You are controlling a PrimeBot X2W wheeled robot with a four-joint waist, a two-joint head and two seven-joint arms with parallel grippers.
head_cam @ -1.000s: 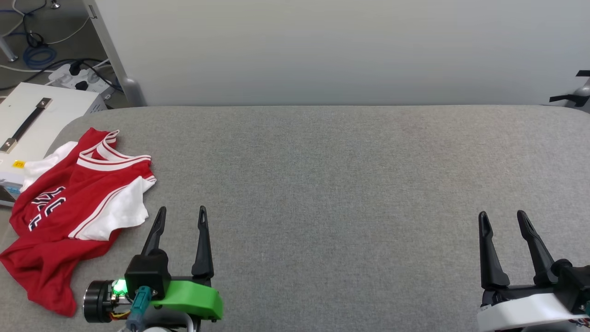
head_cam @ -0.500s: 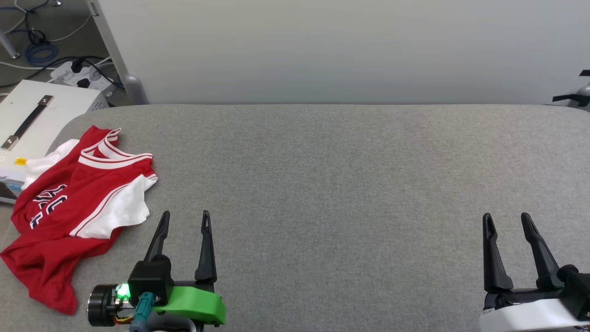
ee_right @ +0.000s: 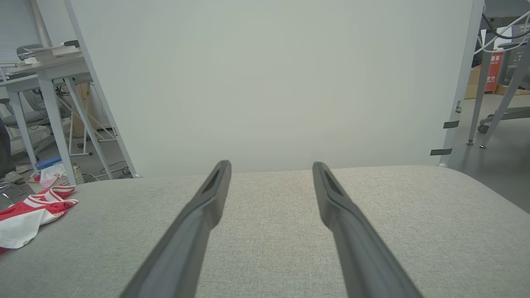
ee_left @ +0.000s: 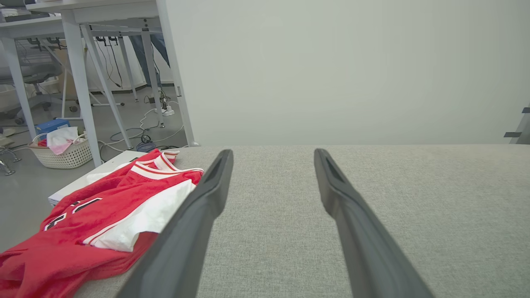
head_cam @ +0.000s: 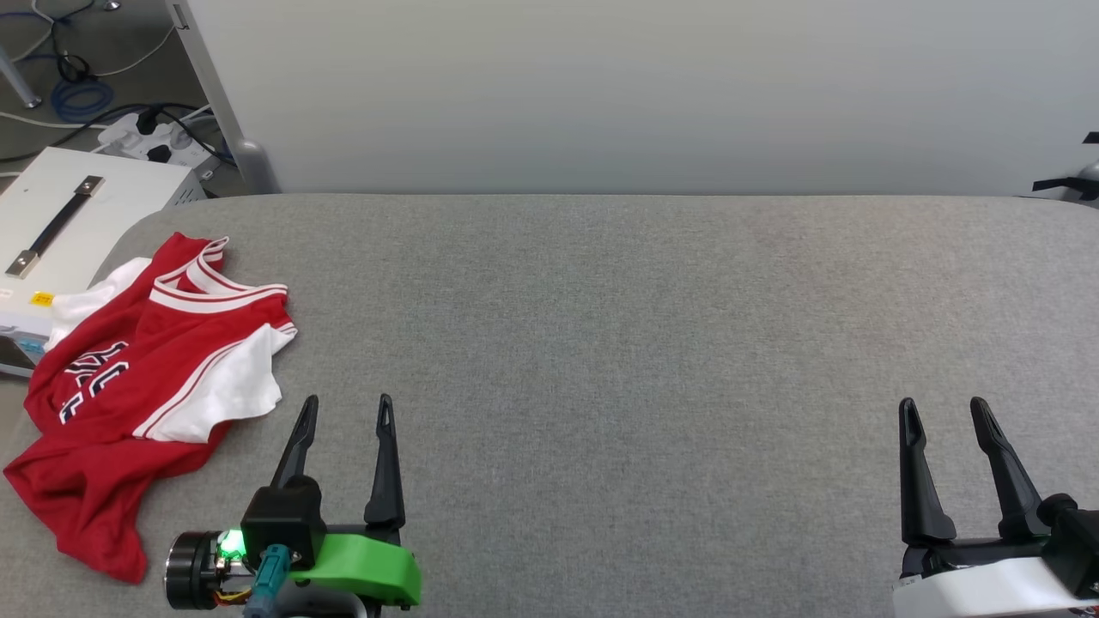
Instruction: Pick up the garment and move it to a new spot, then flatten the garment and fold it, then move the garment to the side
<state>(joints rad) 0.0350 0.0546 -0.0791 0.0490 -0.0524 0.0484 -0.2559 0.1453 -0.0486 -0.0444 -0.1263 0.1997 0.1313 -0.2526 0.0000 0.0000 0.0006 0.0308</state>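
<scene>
Pickup not started: crumpled red jersey T-shirt with white sleeves [head_cam: 137, 378] lies at grey fabric table's [head_cam: 601, 343] left edge, left gripper [head_cam: 343, 410] and right gripper [head_cam: 942, 412] both spread, empty; left should reach it next.

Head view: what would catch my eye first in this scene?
The crumpled red and white shirt stands out, lying at the left end of the gray table. Next come two dark forked tools at the near edge: the left end effector beside the shirt and the right end effector far off, both open and empty.
</scene>
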